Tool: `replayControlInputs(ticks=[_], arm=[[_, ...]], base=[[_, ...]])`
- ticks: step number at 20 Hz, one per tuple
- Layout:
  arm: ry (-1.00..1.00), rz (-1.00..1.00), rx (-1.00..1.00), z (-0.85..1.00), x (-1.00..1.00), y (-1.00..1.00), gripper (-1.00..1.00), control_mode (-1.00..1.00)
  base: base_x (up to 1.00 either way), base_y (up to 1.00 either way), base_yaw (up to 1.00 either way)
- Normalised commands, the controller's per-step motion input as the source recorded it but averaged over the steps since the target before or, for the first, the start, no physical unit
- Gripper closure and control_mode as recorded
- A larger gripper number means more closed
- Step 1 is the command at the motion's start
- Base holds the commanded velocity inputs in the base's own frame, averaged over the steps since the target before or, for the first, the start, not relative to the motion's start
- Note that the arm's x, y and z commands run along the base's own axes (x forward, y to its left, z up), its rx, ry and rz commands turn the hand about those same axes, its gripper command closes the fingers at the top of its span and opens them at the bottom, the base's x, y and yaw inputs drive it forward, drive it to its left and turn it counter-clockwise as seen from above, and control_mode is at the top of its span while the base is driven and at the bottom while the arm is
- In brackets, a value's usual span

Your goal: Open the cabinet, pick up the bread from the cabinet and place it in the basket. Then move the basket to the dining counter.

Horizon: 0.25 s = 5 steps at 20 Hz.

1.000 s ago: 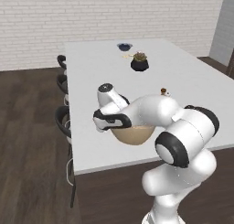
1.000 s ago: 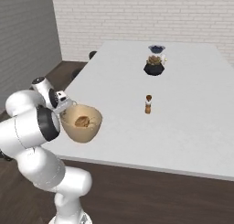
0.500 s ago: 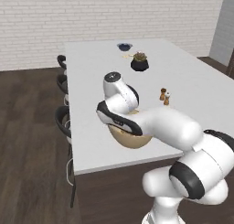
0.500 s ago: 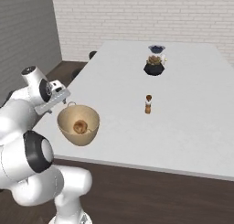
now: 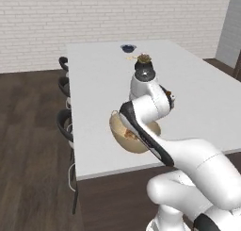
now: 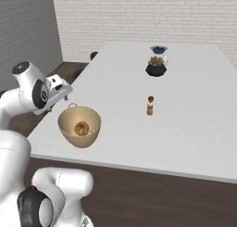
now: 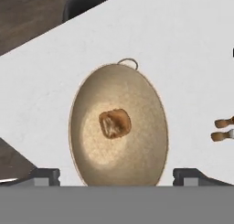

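Observation:
The tan woven basket (image 6: 79, 126) stands on the white dining counter (image 6: 185, 110) near its front left corner. Inside it lies the bread (image 6: 82, 128), a small golden-brown roll. My gripper (image 6: 58, 89) hovers just left of and above the basket, open and holding nothing. Looking down from the hand, I see the basket (image 7: 137, 99) with the bread (image 7: 114, 123) at its middle, and my gripper (image 7: 116, 176) spread wide with both fingertips (image 7: 45, 175) clear of the rim. From the left base, my arm covers part of the basket (image 5: 123, 133). The cabinet is out of view.
A brown shaker (image 6: 150, 105) stands mid-counter, right of the basket. Farther back are a black pot with a plant (image 6: 156, 66) and a small dark bowl (image 6: 158, 49). Dark stools (image 5: 66, 124) line the counter's left side. A brick wall closes the back.
The gripper has gone from shut on the basket's rim to open, and the hand has risen and drawn back. The basket stays on the counter.

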Motion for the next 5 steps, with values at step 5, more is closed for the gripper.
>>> replayControlInputs(ticks=[5], arm=[[0.00,0.00,0.06,0.71,-0.45,-0.46,-1.00,-1.00]], base=[[0.00,0.00,0.00]])
